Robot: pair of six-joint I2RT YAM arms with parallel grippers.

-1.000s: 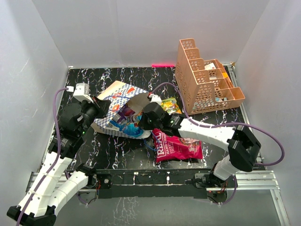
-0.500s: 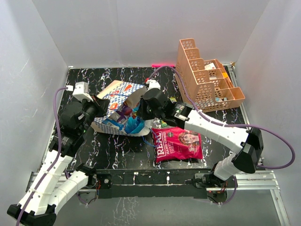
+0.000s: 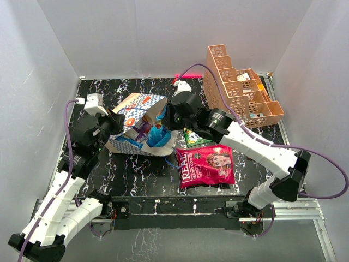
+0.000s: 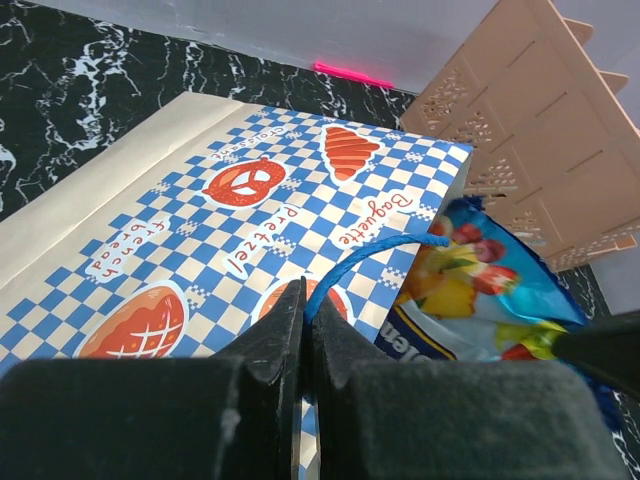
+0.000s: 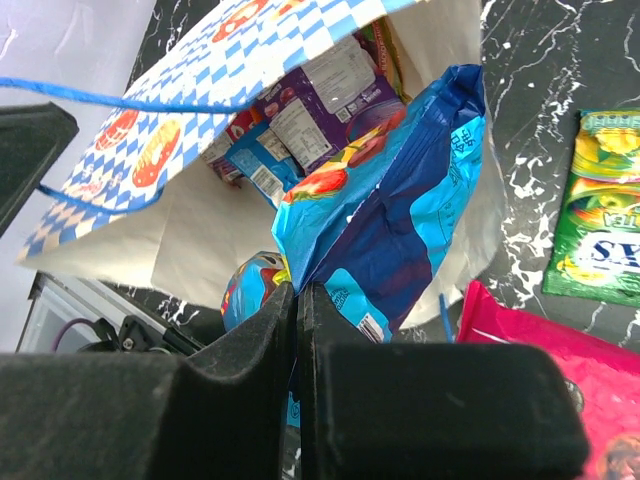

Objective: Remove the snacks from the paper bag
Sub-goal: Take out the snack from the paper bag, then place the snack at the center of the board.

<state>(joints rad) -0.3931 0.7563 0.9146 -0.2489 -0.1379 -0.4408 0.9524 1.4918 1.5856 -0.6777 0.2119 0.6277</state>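
Right end effector (image 5: 297, 290) is clamped on the blue packet (image 5: 390, 200), half out of the mouth of the paper bag (image 5: 180, 240). Nearest the bases, the red bag (image 3: 206, 166), then the yellow-green packet (image 3: 193, 136), lie out on the desk (image 3: 142, 174). Left end effector (image 4: 303, 290) pinches the blue cord handle (image 4: 370, 255) of that tipped bag. A purple packet (image 5: 330, 100) and others inside are left to fetch.

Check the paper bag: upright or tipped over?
Tipped. The paper bag lies on its side, printed face up, mouth open sideways. A blue packet sticks out of the mouth and a purple packet is inside.
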